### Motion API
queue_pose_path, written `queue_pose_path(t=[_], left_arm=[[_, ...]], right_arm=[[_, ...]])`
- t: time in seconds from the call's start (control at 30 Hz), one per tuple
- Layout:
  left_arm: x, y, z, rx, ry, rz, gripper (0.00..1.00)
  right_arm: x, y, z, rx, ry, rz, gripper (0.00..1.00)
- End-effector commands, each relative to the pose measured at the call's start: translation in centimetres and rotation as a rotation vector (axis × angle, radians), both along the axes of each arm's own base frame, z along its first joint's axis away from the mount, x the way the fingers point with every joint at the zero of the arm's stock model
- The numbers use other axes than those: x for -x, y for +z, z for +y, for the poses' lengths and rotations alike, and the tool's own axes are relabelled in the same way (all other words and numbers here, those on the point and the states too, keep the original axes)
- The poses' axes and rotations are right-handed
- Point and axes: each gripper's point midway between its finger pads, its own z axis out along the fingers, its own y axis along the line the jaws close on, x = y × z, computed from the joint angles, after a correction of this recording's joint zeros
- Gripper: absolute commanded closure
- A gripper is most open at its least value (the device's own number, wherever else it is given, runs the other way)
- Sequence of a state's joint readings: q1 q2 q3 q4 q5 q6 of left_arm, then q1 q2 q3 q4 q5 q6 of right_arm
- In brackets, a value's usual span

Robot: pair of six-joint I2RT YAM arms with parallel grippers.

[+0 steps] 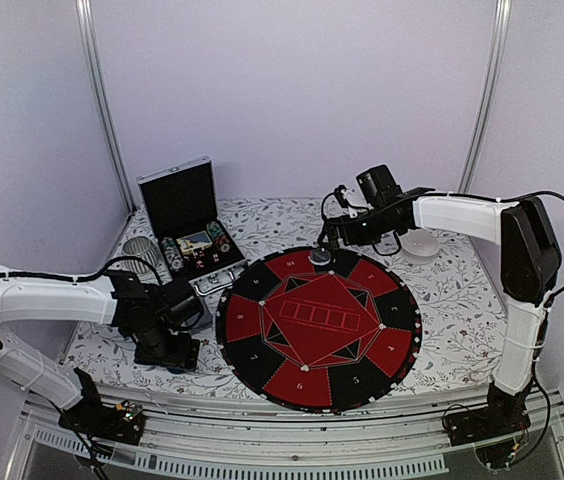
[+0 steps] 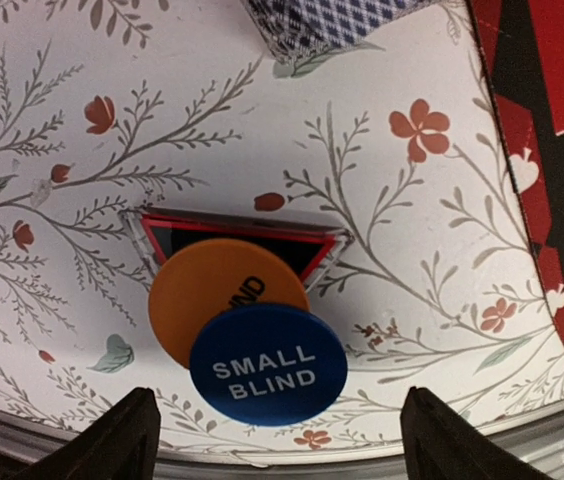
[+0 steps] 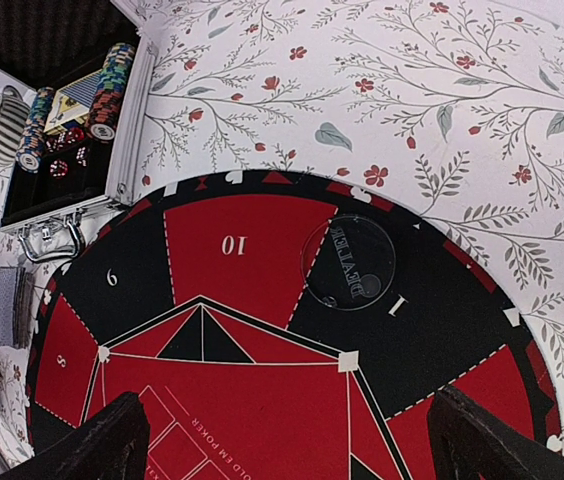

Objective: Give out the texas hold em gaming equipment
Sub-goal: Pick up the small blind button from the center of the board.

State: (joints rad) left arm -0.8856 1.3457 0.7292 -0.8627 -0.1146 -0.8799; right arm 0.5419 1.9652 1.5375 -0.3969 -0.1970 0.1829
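We're hovering the left gripper [image 2: 277, 420], spread and empty, over the blue button [image 2: 268, 365] lapping the orange button [image 2: 202, 290] and marker [image 2: 177, 238] beside the mat [image 2: 562, 60], risking dragging all three together, while the right gripper [image 3: 292, 405], also spread, is hanging above the dealer disc [image 3: 349, 262] farther off.

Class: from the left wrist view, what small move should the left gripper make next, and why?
Probably lower the left gripper onto the round blue SMALL BLIND button. It lies topmost, overlapping the round orange button, which overlaps the black red-edged triangular marker, and the gripper's open fingers flank it, so it looks easiest to lift first.
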Motion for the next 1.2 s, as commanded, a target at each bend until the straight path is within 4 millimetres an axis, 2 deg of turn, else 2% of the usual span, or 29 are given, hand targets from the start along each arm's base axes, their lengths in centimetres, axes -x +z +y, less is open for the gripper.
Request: queue_pose_path(t=[0.0, 0.27, 0.53, 0.83, 1.03, 1.17], left_arm=[[0.6, -1.0, -0.6, 0.040, 0.023, 0.023, 0.16], [0.1, -1.9, -0.3, 0.018, 0.024, 0.018, 0.30], [-1.3, -2.2, 1.1, -0.027, 0.031, -0.003, 0.33], [-2.1, -1.7, 0.0, 0.005, -0.010, -0.024, 0.43], [-1.5, -1.6, 0.0, 0.019, -0.010, -0.002, 0.45], [-1.2, -1.4, 0.0, 0.028, -0.013, 0.006, 0.42]], right_arm=[[0.3, -1.0, 0.2, 0.002, 0.016, 0.022, 0.01], [0.5, -1.1, -0.2, 0.013, 0.009, 0.019, 0.01], [0.6, -1.2, -0.4, 0.018, 0.006, 0.021, 0.01], [0.6, -1.2, -0.5, 0.022, 0.002, 0.022, 0.01], [0.6, -1.3, -0.5, 0.026, 0.002, 0.022, 0.01], [0.5, -1.3, -0.5, 0.026, 0.003, 0.022, 0.01]])
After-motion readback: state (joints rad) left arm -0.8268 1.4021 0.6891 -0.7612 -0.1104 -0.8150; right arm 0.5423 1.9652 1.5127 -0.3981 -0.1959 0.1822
